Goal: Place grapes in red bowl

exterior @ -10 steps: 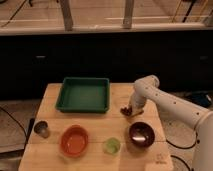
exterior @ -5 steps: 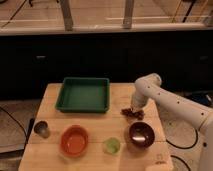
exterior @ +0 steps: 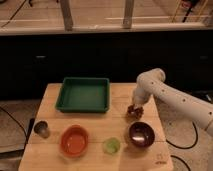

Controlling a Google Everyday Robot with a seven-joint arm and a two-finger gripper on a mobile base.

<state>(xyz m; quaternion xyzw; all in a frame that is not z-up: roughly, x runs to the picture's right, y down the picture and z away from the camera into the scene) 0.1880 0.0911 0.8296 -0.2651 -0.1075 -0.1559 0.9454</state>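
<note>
Gripper (exterior: 134,108) clamping grapes (exterior: 132,112) beside maroon bowl (exterior: 140,134), green cup (exterior: 111,146), red bowl (exterior: 74,141)

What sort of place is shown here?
Likely a robot test room: a wooden table set with the red bowl, a green tray, and a white arm whose pincer rests at the grapes.
</note>
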